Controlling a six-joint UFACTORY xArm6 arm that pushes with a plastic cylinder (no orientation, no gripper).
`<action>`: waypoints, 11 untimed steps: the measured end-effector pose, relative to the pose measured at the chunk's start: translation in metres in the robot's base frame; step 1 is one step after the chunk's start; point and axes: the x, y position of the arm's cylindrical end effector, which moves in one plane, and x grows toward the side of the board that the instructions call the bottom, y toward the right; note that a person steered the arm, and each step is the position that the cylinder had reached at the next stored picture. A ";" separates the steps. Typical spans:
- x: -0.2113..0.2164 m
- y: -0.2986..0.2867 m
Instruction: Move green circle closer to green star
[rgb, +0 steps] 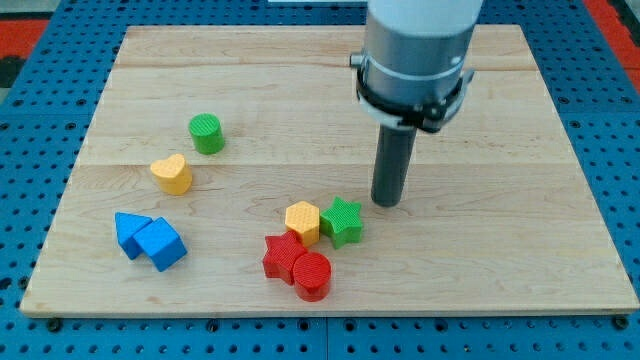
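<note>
The green circle (207, 133) is a short green cylinder at the view's left of centre on the wooden board (520, 150). The green star (343, 221) lies low in the middle, touching a yellow hexagon (302, 222) on its left. My tip (386, 203) is the lower end of a dark rod under a grey arm. It rests on the board just right of and slightly above the green star, far to the right of the green circle.
A yellow heart (173, 173) lies just below-left of the green circle. A red star (282, 256) and red circle (312, 275) sit below the yellow hexagon. Two blue blocks (150, 240) lie at lower left.
</note>
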 end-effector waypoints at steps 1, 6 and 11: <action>0.009 -0.026; -0.180 -0.200; -0.007 -0.131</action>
